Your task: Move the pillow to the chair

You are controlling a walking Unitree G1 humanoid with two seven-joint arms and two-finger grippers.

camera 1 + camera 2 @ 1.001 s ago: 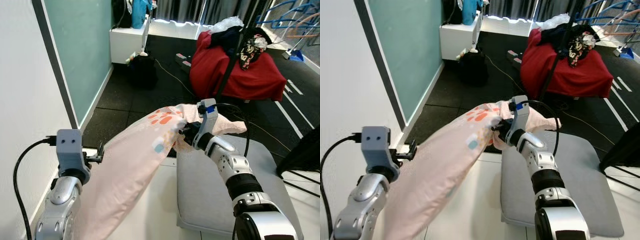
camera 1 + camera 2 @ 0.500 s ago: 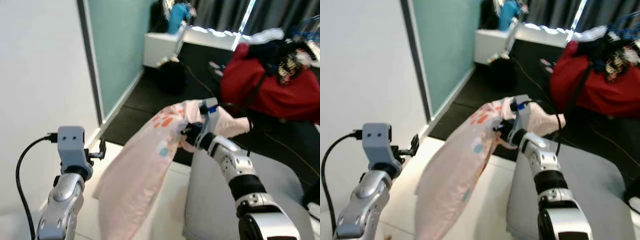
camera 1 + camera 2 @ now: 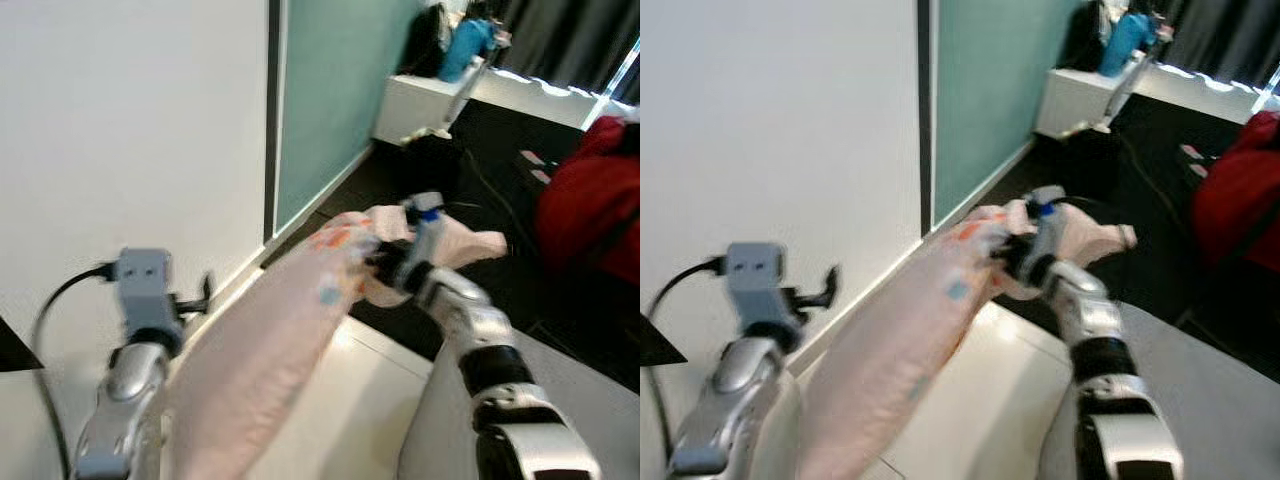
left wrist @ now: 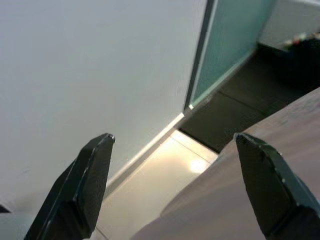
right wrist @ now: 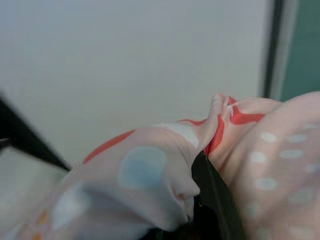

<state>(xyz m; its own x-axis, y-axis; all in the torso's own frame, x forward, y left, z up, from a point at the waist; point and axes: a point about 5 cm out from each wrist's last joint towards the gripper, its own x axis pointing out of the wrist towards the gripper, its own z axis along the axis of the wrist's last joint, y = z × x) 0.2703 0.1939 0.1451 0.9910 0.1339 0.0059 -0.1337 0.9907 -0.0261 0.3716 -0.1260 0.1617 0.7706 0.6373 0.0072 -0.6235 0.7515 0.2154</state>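
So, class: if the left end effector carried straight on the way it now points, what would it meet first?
Probably the white wall or the pale floor at its foot; the open left end effector has nothing between its fingers, though depth is unclear.

Both eye views are motion-blurred. The pillow (image 3: 290, 330) runs off the bottom edge, its lower end cut away. Bunched fabric hides most of the right gripper (image 3: 385, 266).

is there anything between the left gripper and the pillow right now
Nothing visible does. The left gripper is open beside the pink pillow, whose fabric runs right past one finger, with just floor and white wall beyond. The right gripper already pinches the pillow's top end.
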